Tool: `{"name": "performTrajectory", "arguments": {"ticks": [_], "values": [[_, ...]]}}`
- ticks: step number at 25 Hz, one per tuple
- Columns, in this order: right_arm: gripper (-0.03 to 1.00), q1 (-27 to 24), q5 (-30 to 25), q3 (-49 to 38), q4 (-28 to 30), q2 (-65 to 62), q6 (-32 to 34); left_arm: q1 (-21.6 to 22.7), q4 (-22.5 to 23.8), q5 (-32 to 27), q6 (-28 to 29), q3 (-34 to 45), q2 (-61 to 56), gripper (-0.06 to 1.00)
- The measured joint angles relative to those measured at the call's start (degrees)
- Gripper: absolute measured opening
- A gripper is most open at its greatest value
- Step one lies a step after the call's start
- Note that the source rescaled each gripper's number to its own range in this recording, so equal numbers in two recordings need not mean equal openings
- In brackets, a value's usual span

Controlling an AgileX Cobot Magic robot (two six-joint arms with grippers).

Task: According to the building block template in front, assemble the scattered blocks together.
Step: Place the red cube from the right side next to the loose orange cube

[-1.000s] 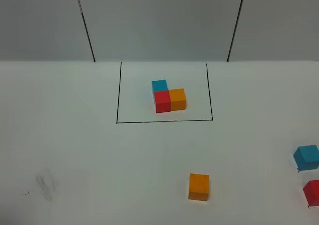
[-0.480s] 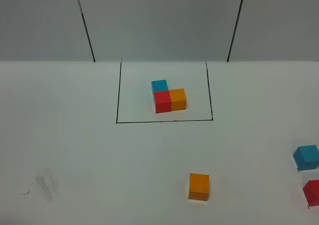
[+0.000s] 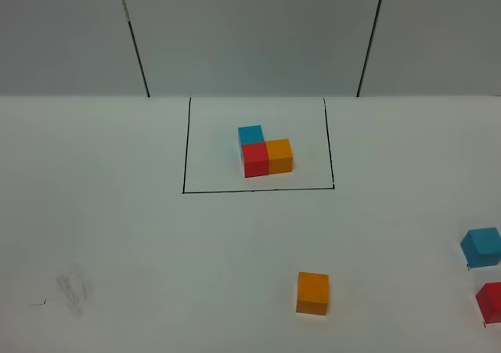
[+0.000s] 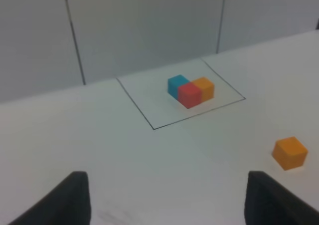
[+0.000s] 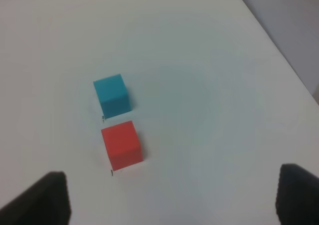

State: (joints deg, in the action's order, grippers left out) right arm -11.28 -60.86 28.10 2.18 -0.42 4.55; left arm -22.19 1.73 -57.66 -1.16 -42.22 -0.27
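1. My left gripper [image 4: 172, 200] is released, its two dark fingers wide apart with nothing between them.
2. The building block template [image 3: 264, 156] sits inside its black outline [image 3: 258, 189] at the far middle of the table [image 3: 156, 251], well ahead of that gripper.
3. The orange cube [image 3: 312, 293] lies alone on the near side of the outline, ahead of the left gripper and not touching it.
4. My right gripper [image 5: 174, 195] is also released and empty.
5. The red cube [image 5: 122, 145] lies ahead of its fingers, the blue cube [image 5: 112, 95] just beyond; they look slightly apart, though the view is soft.
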Motion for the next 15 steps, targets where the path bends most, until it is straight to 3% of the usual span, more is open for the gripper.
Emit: {"name": "performTrajectory", "arguments": {"ticks": [5,9,15], "values": [[0.76,0.00,0.00,0.00,0.00,0.00,0.00,14.88,-6.65,-1.21,-8.39,0.05,-0.12,0.54],[0.76,0.00,0.00,0.00,0.00,0.00,0.00,25.85,-7.03,-3.12,-9.35,0.06,-0.12,0.54],[0.76,0.00,0.06,0.00,0.00,0.00,0.00,29.50,-8.38,-3.06,-8.57,2.87,-0.12,0.54]]}}
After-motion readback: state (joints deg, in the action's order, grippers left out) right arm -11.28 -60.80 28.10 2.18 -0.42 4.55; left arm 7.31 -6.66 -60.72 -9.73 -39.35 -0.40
